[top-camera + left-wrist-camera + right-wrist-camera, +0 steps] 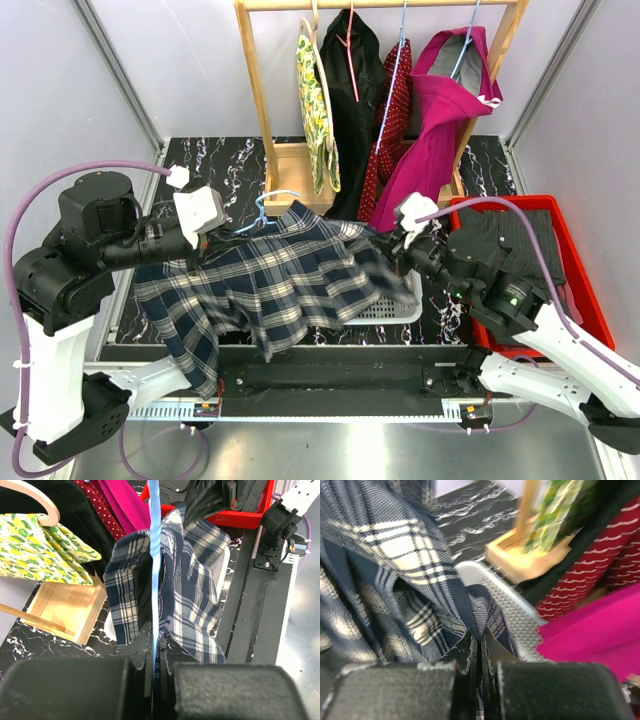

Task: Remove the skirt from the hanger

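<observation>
The plaid skirt [270, 280] is hanging spread across the middle of the frame, stretching between both arms above the dark worktop [200, 160] and a white basket [395, 312]. At centre left, the left end effector [159, 672] is pinching the light blue hanger [155, 570], fingers pressed together on it. At centre right, the right end effector [480, 667] is seemingly clamping a fold of the skirt, though that view is blurred. A wooden rack [258, 100] of clothes is standing at upper centre.
</observation>
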